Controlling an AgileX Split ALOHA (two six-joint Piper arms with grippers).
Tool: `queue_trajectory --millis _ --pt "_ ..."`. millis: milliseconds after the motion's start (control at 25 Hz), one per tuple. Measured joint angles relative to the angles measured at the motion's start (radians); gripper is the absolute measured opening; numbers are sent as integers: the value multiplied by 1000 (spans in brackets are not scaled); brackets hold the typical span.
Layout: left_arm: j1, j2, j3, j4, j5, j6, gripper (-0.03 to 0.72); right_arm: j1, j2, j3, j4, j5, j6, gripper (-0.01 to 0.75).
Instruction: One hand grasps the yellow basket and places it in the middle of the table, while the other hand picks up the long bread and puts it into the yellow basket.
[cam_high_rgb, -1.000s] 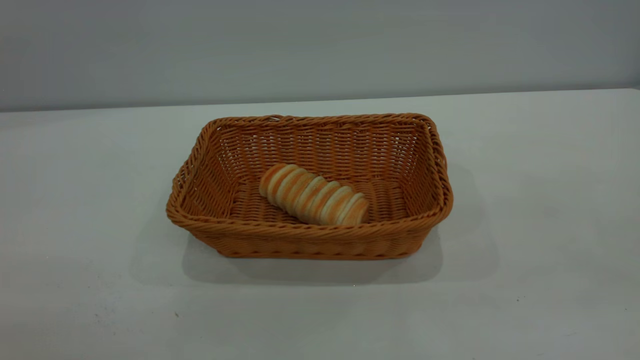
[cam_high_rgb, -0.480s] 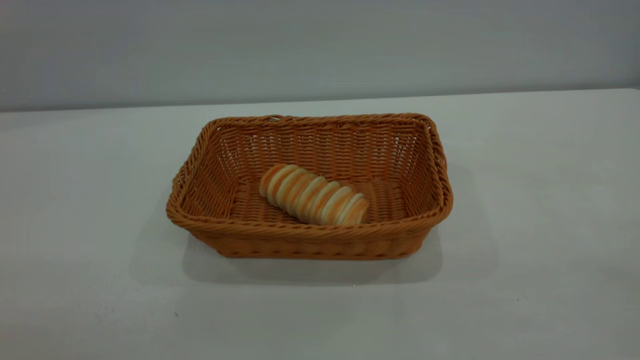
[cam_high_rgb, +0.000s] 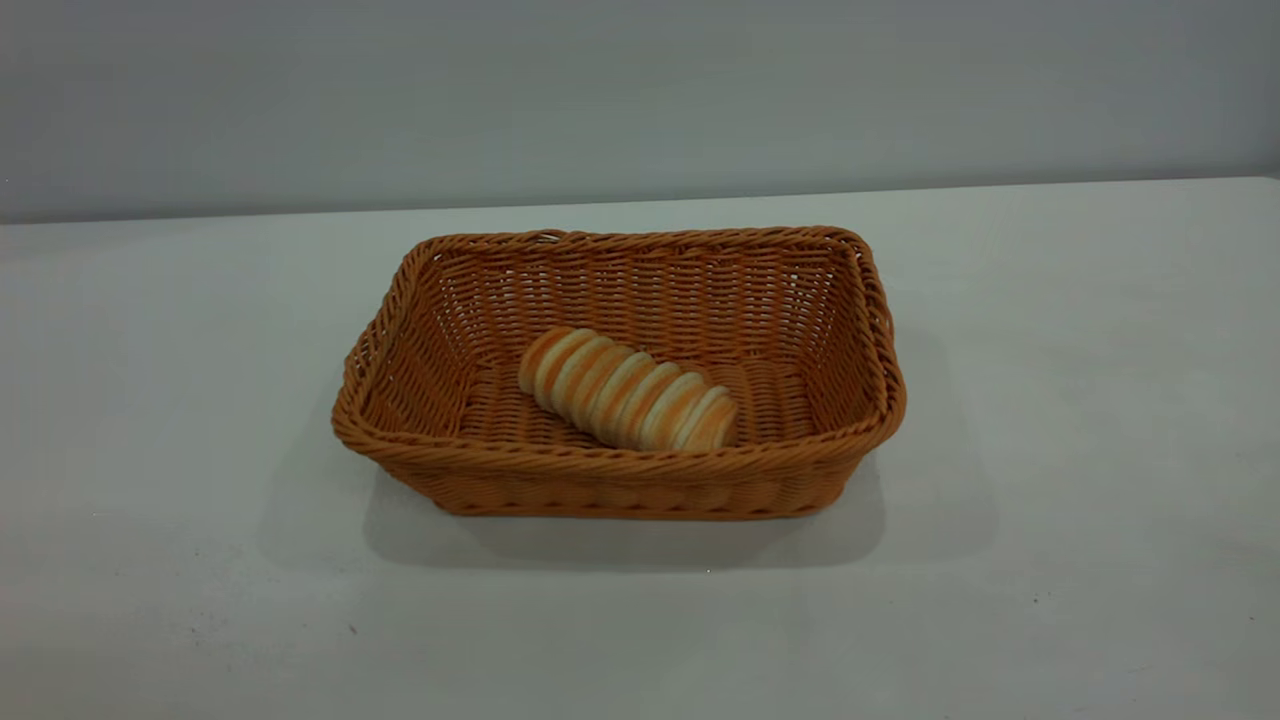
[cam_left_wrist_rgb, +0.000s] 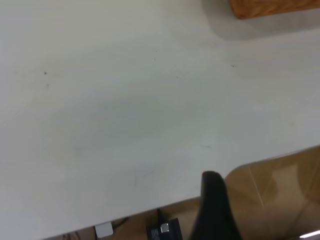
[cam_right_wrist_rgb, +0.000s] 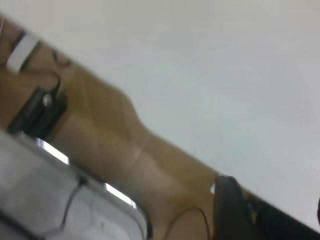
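Note:
The yellow basket (cam_high_rgb: 620, 470) stands on the white table (cam_high_rgb: 1100, 400) near its middle. The long bread (cam_high_rgb: 627, 389) lies slantwise on the basket's floor. Neither gripper shows in the exterior view. In the left wrist view one black finger (cam_left_wrist_rgb: 215, 207) of my left gripper hangs past the table's edge, with no second finger beside it, and a corner of the basket (cam_left_wrist_rgb: 270, 7) shows far off. My right gripper (cam_right_wrist_rgb: 274, 202) is open and empty, also at the table's edge, far from the basket.
The table's edge (cam_left_wrist_rgb: 150, 206) runs through both wrist views, with tan floor (cam_left_wrist_rgb: 280, 190) beyond it. A black box with cables (cam_right_wrist_rgb: 37, 112) and a grey metal frame (cam_right_wrist_rgb: 60, 200) lie below the table on the right arm's side.

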Motion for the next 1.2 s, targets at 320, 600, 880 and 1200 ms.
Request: queue_trajectory --millis 320,600,880,1200 --pt "102 -29 0 -2 0 0 582 -296 -330 0 10 8 1 378" --pt "109 -152 0 -2 1 0 582 -363 -375 0 11 16 2 312" --pt "109 -157 0 -2 1 0 582 -363 -375 0 11 16 2 241" --pt "109 -157 0 -2 1 0 582 -363 -376 0 11 16 2 233"
